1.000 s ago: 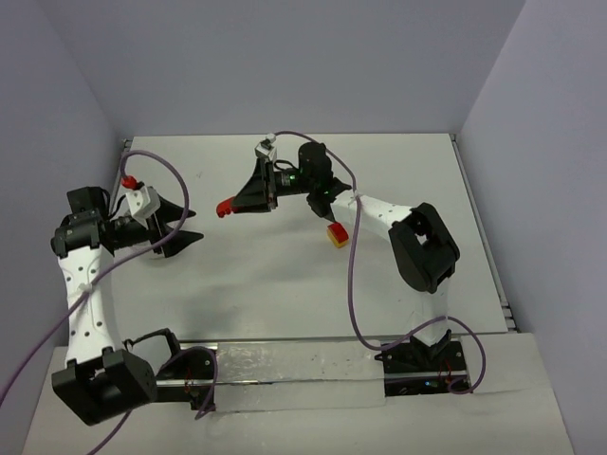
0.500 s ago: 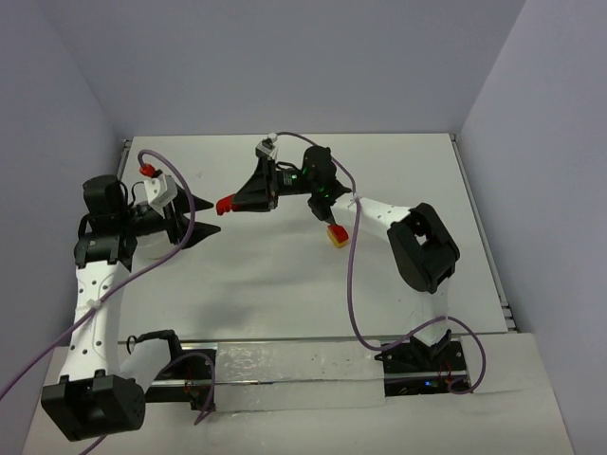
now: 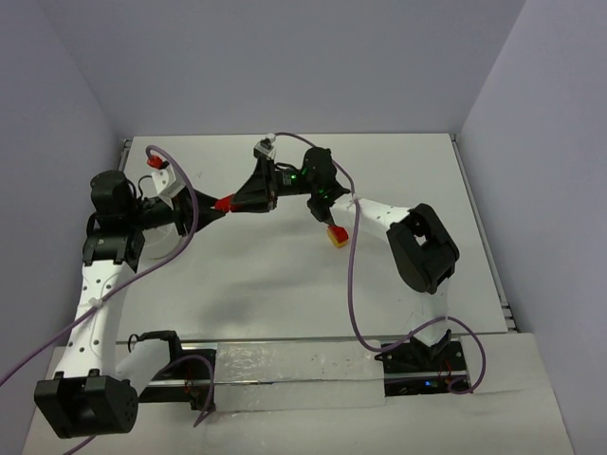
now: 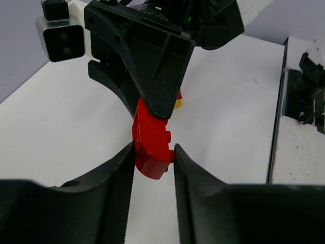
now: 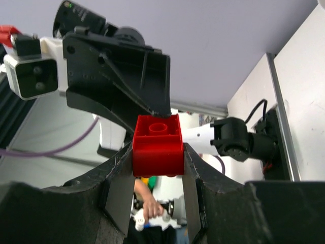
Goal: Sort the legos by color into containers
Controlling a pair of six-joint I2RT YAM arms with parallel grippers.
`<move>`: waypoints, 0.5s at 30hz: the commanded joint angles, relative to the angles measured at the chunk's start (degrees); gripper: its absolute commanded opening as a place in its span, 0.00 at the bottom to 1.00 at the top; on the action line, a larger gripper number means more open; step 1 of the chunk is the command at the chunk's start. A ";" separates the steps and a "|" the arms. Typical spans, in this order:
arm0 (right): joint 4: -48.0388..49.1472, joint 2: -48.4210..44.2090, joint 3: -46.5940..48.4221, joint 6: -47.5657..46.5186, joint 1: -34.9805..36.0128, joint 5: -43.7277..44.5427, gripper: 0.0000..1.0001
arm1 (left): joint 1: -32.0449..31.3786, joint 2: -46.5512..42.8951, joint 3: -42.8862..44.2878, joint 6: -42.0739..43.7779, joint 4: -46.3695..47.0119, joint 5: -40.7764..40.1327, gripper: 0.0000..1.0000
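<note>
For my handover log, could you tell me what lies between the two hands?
The red brick: the right hand grips it, and it sits between the fingers of the left hand, as both wrist views show.

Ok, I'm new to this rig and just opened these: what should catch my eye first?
The two grippers meet tip to tip above the far left of the table: the right gripper holds a red brick, and the left gripper closely straddles the same brick. A red-and-yellow brick lies alone on the table near its middle.
</note>
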 commanded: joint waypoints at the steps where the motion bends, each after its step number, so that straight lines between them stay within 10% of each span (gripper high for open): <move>1: 3.81 -0.31 -0.07 0.85 1.05 -0.27 0.00 | -0.66 0.20 1.42 -3.08 2.53 -2.55 0.24; 6: 3.72 -0.08 0.19 1.19 1.28 -0.47 0.02 | -0.68 -0.78 2.35 -2.28 -0.60 -4.29 0.00; 15: 2.02 -1.41 -0.45 0.53 0.88 -0.56 0.84 | 0.74 -2.90 7.51 7.86 -19.33 -7.21 0.00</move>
